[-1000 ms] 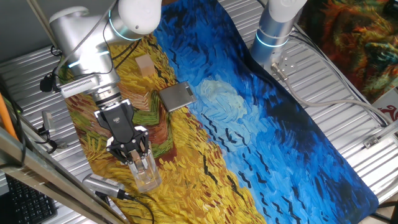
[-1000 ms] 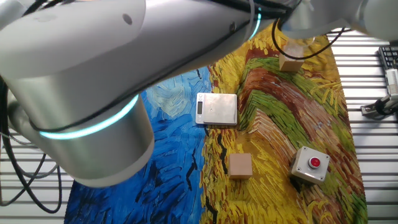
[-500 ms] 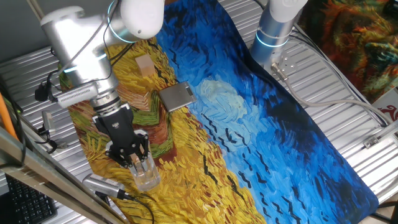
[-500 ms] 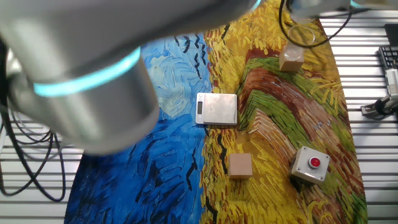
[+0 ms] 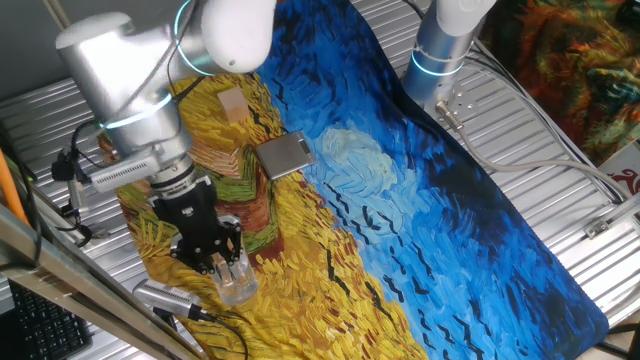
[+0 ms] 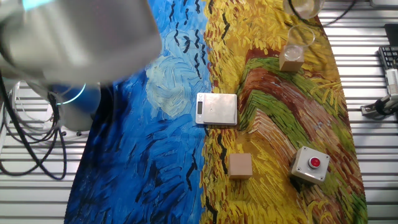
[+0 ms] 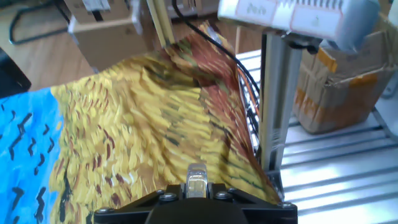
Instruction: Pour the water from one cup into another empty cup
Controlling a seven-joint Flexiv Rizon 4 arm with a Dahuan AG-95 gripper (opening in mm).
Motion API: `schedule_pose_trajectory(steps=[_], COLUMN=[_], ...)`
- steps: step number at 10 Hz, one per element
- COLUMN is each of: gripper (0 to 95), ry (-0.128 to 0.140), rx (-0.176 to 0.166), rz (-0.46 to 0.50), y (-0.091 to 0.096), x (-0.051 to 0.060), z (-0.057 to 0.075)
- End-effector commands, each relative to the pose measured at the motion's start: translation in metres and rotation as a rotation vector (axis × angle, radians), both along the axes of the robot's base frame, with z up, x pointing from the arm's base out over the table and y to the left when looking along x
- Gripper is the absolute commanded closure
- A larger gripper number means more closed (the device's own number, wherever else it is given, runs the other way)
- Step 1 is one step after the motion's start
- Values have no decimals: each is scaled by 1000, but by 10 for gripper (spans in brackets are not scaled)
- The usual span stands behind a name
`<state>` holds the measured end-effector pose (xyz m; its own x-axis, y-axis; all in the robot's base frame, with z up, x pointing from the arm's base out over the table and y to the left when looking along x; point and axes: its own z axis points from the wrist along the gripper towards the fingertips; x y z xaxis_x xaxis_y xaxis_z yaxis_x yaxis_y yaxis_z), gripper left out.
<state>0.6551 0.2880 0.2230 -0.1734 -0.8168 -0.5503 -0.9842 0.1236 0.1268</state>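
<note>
Gripping the clear tumbler (image 5: 236,283), the gripper (image 5: 222,262) stands over the near-left corner of the painted cloth (image 5: 330,215) on the bench; jaws appear closed on the cup wall near the rim, though contact is partly hidden by the fingers. Water not discernible in any view. The hand view shows the cloth, a frame post and cardboard boxes, no cup. The small peach block (image 5: 232,104) stands well apart, at the far end of the yellow area, beyond the silver scale (image 5: 283,155). In the other fixed view it sits at the cloth's upper edge (image 6: 291,57). Risks, as judged: a one-wall pinch on smooth plastic may let the tumbler swing or slip during carry; the narrow target mouth leaves little margin, so early tilt would spill onto the cloth; a low approach could topple the light cup.
</note>
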Motion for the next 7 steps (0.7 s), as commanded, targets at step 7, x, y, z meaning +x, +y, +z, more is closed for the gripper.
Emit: schedule_pose_trajectory(steps=[7], gripper=[950], ry=[28], rx=[-201], rz=[-154], y=[4], x=[-1], z=[-3])
